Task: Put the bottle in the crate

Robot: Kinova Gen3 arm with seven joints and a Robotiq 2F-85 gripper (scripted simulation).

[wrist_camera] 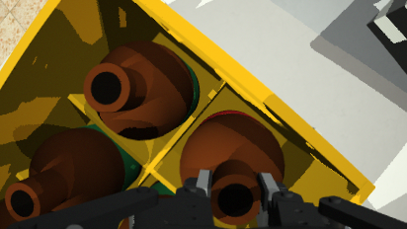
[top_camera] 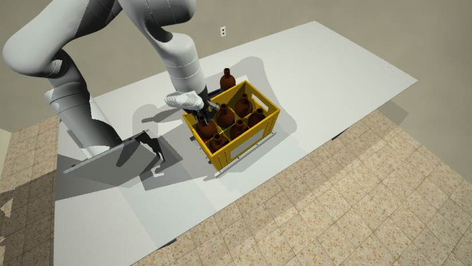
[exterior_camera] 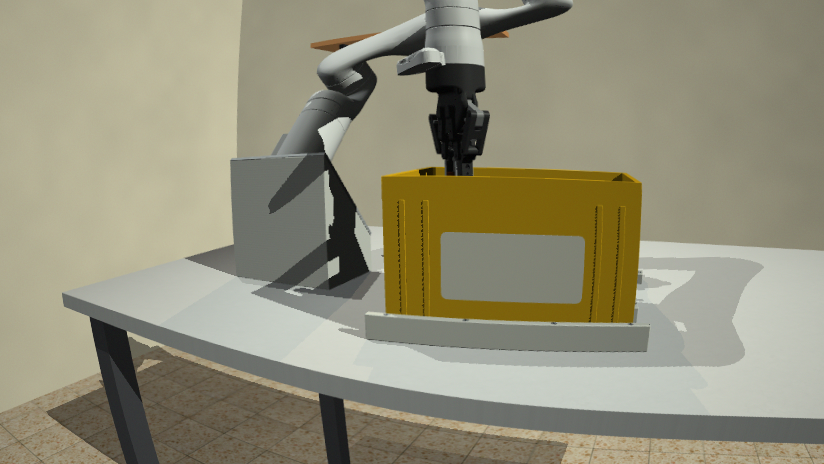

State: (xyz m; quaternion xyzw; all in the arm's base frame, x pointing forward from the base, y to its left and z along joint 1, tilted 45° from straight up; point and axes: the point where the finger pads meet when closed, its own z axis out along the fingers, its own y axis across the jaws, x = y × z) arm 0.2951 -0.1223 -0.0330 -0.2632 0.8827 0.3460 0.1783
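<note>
My gripper (top_camera: 204,120) (exterior_camera: 459,169) (wrist_camera: 233,189) is shut on the neck of a brown bottle (top_camera: 205,129) (wrist_camera: 232,143) with a red label edge. The bottle is upright inside a corner compartment of the yellow crate (top_camera: 217,162) (exterior_camera: 513,207) (wrist_camera: 198,45), at the end nearer the robot's base. Its base is hidden, so whether it touches the crate floor cannot be told. The fingertips reach down to about the crate's rim. The dark blue tray (top_camera: 215,93) is mostly hidden behind the crate, with another brown bottle (top_camera: 227,81) standing at it.
Several other brown bottles stand in the crate, including a neighbour (top_camera: 224,117) beside the held one and another (top_camera: 218,141) (wrist_camera: 153,91) across a divider. A pale rail (top_camera: 246,155) (exterior_camera: 507,334) runs along the crate's front foot. The grey robot mount (top_camera: 132,158) (exterior_camera: 282,224) stands to the left.
</note>
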